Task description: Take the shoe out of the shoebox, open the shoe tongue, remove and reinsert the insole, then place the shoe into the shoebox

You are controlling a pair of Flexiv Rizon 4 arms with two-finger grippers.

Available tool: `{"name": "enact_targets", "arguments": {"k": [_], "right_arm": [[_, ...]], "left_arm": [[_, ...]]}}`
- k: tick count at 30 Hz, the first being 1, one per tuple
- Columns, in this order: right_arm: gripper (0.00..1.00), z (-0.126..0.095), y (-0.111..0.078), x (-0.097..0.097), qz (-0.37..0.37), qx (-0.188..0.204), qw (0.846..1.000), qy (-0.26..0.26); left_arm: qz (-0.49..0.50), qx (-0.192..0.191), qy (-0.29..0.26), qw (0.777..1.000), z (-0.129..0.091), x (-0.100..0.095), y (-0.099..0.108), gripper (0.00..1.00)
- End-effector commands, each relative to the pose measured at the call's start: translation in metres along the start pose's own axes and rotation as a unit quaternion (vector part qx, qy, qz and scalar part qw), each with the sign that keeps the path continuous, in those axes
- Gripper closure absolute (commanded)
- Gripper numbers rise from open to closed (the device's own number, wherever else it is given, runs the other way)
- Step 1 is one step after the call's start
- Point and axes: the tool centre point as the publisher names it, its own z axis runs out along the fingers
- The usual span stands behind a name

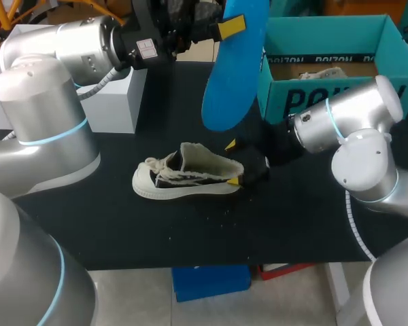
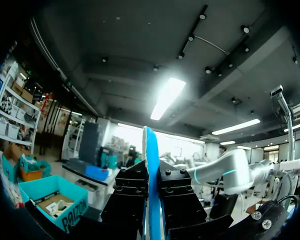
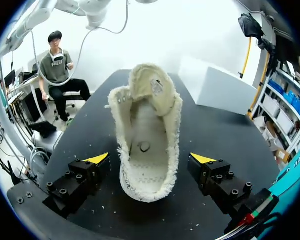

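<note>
Two fingers of my left tool (image 2: 150,200) are clamped flat on the blue insole (image 1: 234,64), one on each face, and hold it raised well above the worktop (image 1: 190,231), with its free end hanging down over the far middle. On the worktop below it, a little nearer, the cream and dark shoe (image 1: 187,178) stands on its sole, toe to the left and heel to the right, with the tongue lifted. My right tool (image 3: 150,159) is at the heel, its fingers spread wide, one on each side and both clear of the shoe, gripping nothing. At the far right stands the open teal shoebox (image 1: 285,102), and a white box (image 1: 115,102) sits at the far left.
</note>
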Motion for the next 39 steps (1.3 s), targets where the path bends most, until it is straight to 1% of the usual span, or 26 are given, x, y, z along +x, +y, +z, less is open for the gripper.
{"name": "enact_targets", "arguments": {"k": [1,6,15,24,27,29,30,31,32,34,36,37,39], "right_arm": [[0.00,0.005,-0.007,0.002,0.005,-0.012,1.000,0.000],[0.00,0.008,-0.015,0.005,0.015,-0.011,1.000,0.004],[0.00,0.016,-0.024,0.006,0.029,-0.016,0.999,0.007],[0.00,0.019,-0.027,0.007,0.035,-0.018,0.999,0.011],[0.00,0.014,-0.024,0.006,0.030,-0.014,0.999,0.014],[0.00,0.005,-0.023,0.004,0.023,-0.012,0.999,0.026],[0.00,-0.001,-0.019,0.002,0.021,-0.011,0.999,0.036],[0.00,-0.007,-0.016,0.001,0.019,-0.001,0.999,0.048],[0.00,-0.013,-0.013,-0.001,0.012,0.019,0.998,0.062],[0.00,-0.025,-0.008,-0.005,-0.005,0.081,0.992,0.092],[0.00,-0.034,0.001,-0.013,-0.004,0.089,0.993,0.079],[0.00,-0.036,0.005,-0.017,-0.006,0.100,0.992,0.075],[0.00,-0.036,0.012,-0.022,-0.026,0.162,0.983,0.083]], "left_arm": [[0.001,-0.001,0.000,1.000,0.000,0.000,0.001,1.00],[0.001,-0.001,0.000,1.000,0.000,0.000,0.001,1.00],[0.001,-0.001,0.000,1.000,0.000,0.000,0.001,1.00],[0.001,-0.001,0.000,1.000,0.000,0.000,0.001,1.00],[0.001,-0.001,0.000,1.000,0.000,0.000,0.001,1.00],[0.001,-0.001,0.000,1.000,0.000,0.000,0.001,1.00],[0.001,-0.001,0.000,1.000,0.000,0.000,0.001,1.00],[0.001,-0.001,0.000,1.000,0.000,0.000,0.001,1.00],[0.001,-0.001,0.000,1.000,0.000,0.000,0.001,1.00],[0.001,-0.001,0.000,1.000,0.000,0.000,0.001,1.00],[0.001,-0.001,0.000,1.000,0.000,0.000,0.001,1.00],[0.001,-0.001,0.000,1.000,0.000,0.000,0.001,1.00],[0.001,-0.001,0.000,1.000,0.000,0.000,0.001,1.00]]}}
